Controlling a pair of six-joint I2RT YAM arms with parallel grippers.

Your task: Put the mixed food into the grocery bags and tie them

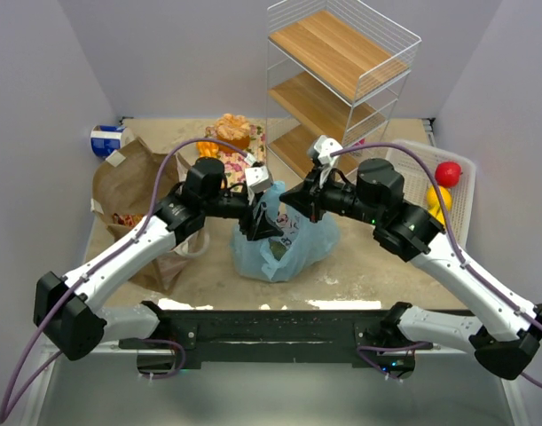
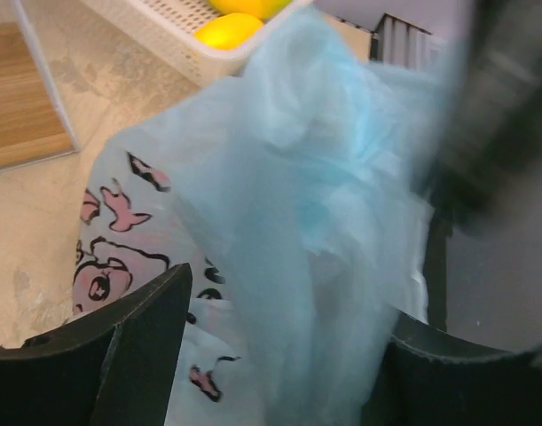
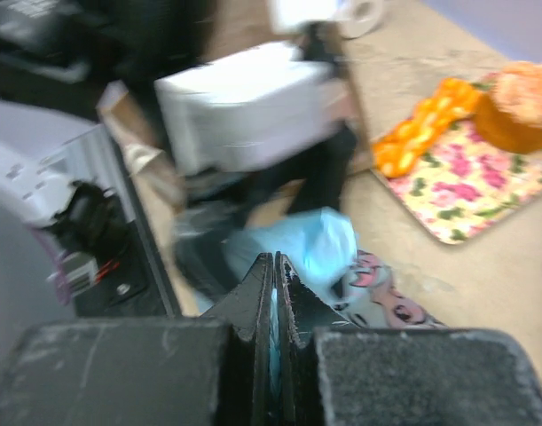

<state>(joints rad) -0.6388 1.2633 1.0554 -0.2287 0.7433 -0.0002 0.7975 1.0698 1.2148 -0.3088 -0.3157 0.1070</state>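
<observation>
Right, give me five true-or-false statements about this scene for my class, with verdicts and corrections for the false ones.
1. The right gripper is pinched shut on the light-blue bag. True.
2. The light-blue bag lies inside the white basket. False: it sits on the table between the two grippers, and the white basket stands off to its right.
3. The brown paper bag lies left of the light-blue bag. True.
4. The orange cake stands on the wire shelf. False: it sits on the floral tray.
5. The left gripper has its fingers spread, with blue plastic between them. True.
</observation>
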